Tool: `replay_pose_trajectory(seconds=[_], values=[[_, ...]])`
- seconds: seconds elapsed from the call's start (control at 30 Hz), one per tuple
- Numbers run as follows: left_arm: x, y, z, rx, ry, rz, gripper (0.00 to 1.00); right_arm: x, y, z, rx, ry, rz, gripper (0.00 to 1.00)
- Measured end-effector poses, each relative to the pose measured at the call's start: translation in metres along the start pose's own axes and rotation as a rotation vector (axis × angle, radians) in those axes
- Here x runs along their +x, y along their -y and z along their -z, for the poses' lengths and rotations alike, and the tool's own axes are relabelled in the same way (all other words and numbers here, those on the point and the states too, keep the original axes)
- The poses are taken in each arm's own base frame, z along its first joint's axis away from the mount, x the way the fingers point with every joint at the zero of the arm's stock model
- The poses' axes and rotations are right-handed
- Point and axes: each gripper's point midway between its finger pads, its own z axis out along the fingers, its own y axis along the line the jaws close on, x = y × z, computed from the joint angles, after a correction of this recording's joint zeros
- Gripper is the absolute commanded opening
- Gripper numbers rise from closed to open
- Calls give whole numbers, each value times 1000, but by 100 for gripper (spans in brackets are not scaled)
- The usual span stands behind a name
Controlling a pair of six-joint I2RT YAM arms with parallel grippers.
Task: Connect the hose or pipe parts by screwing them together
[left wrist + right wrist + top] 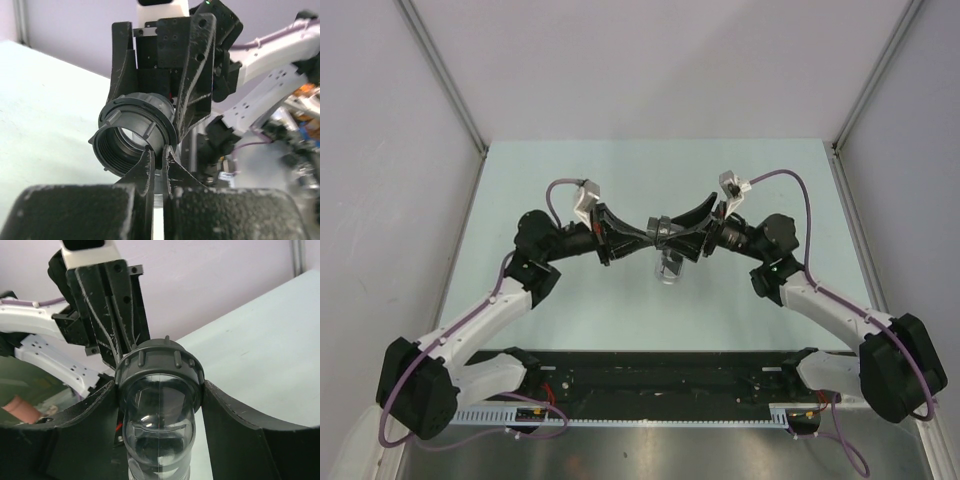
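The hose or pipe parts meet in mid-air between my two grippers. A black threaded ring nut point(125, 145) point(658, 230) faces the left wrist camera. My left gripper point(159, 152) point(647, 232) is shut, pinching the nut's lower rim. Behind it sits a grey ribbed collar point(160, 362) on a clear elbow pipe point(157, 425) point(670, 270) that hangs downward. My right gripper point(160, 389) point(680, 238) grips that collar, one finger point(235, 415) on each side. The joint between nut and collar is hidden.
The pale green table point(570, 170) lies below, walled by grey panels left, right and behind. A black rail with both arm bases point(660, 385) runs along the near edge. Purple cables point(800, 195) loop off both wrists.
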Motion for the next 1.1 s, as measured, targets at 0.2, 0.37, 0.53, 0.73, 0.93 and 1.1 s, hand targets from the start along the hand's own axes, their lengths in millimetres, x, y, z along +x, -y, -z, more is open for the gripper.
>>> replay_pose_trajectory(seconds=[0.2,0.37,0.53,0.73,0.93,1.1], values=[[7,-3,-2,35,-5,-313,0,-1,1,0,-9,6,-149,0],[13,-5,-4,38,2,-556,0,-4,-1,0,-24,13,-241,0],[13,-9,-10,11,11,-741,36,-10,-2,0,-32,33,-269,0],[2,-24,-4,-105,24,-830,70,-15,-4,1,-49,37,-247,0],[15,-37,22,-243,1,-765,81,-34,-19,7,-110,49,-93,0],[-9,-19,43,-324,121,-567,76,-42,-18,14,-96,58,120,0]])
